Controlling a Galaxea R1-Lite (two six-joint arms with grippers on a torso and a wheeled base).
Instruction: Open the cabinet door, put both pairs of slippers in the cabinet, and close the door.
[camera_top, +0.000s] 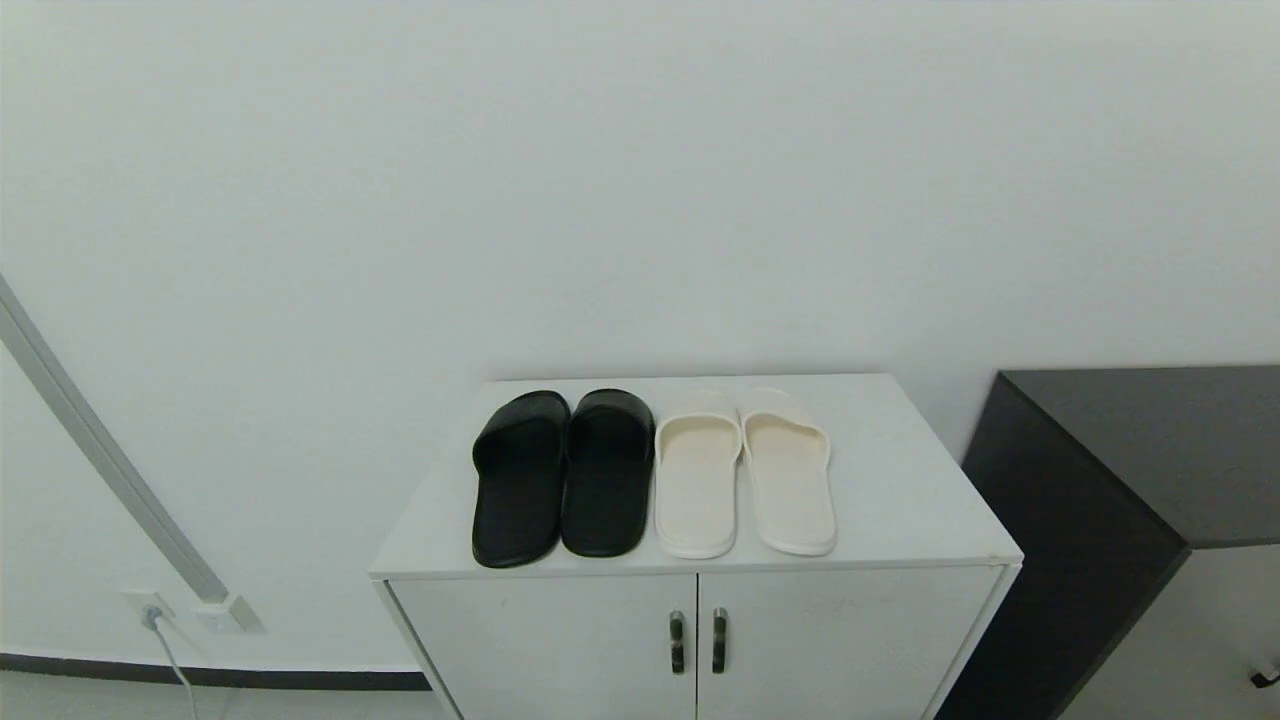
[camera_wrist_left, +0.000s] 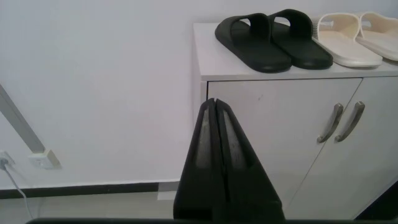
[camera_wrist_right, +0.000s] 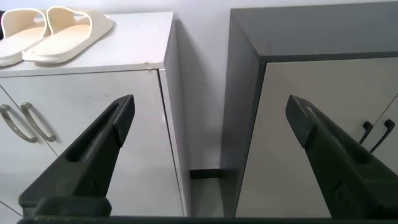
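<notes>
Okay, left gripper (camera_wrist_left: 215, 102) has its fingers pressed together; right gripper (camera_wrist_right: 210, 102) has its fingers wide apart, holding nothing. Black slippers (camera_top: 563, 475), matte slides, lie above and ahead of the left gripper on the white cabinet (camera_top: 900, 480) top. Cream slippers (camera_top: 745, 470) sit just beside them, heels near the front edge. Doors closed, handles (camera_top: 677, 641) side by side. Narrow gap to the dark cabinet (camera_top: 1080, 560) straight ahead of the right gripper.

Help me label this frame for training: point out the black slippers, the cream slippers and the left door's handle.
black slippers (camera_top: 520, 495), head view, footbed of the left one.
cream slippers (camera_top: 695, 490), head view, footbed of the left one.
left door's handle (camera_top: 677, 642), head view, middle of the bar.
</notes>
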